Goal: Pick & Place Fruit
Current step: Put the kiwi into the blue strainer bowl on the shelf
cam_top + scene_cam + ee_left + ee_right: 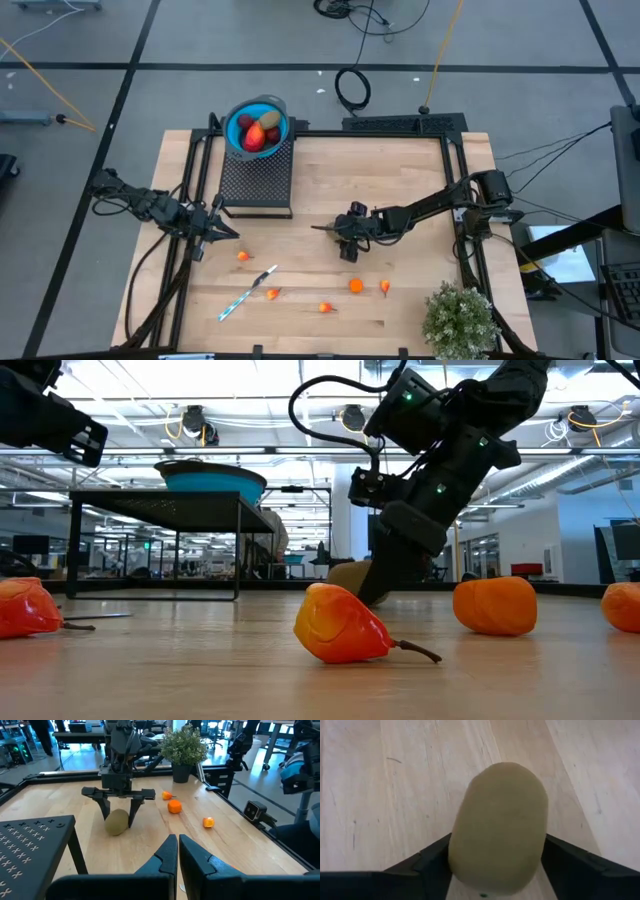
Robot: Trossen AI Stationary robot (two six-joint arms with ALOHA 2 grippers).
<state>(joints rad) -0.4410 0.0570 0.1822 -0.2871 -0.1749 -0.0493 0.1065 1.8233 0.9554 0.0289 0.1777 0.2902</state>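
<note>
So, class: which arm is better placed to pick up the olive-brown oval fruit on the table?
The right arm. Its gripper already straddles the olive-brown oval, a finger on each side. The left gripper is shut and waits near the table's left edge.

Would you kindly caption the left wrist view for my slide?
Right pincer straddles an olive-brown fruit on the wooden table.

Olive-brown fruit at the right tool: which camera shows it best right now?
The right wrist view: the olive-brown fruit fills the picture, sitting between the right tool fingers on the table. The left wrist view shows it smaller, straddled by those fingers. In the low view it is mostly hidden; from the high view, it is covered.
</note>
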